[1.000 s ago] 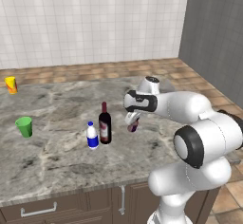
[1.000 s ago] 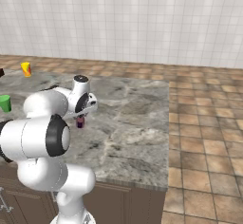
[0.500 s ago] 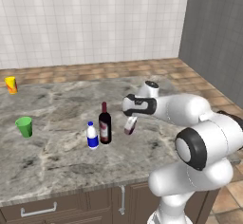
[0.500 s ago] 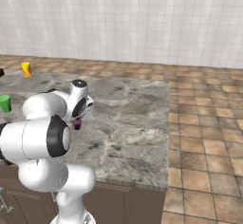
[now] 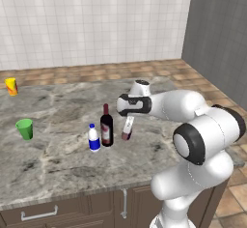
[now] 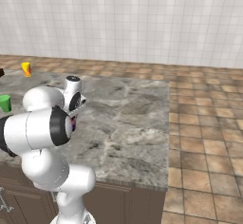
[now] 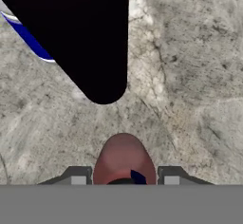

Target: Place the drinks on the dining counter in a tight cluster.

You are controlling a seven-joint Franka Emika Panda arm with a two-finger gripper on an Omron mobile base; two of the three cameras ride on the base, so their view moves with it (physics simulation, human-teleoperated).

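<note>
My gripper is shut on the small reddish-brown bottle, which hangs slightly tilted, low over the dining counter, just right of the dark wine bottle. The small white bottle with the blue label stands left of the wine bottle, close against it. In the hand view the reddish-brown bottle sits between the fingertips of my gripper. The wine bottle rises dark ahead, with the blue label of the white bottle behind it. In the right base view my arm hides most of the bottles.
A green cup stands at the counter's left, and a yellow-orange cup at its far left back. Both cups show again, green and yellow-orange. The counter's right edge drops to a tiled floor. A tiled wall is behind.
My gripper has carried the reddish-brown bottle a little to the left, closer to the wine bottle. The other two bottles and the cups have not moved.
</note>
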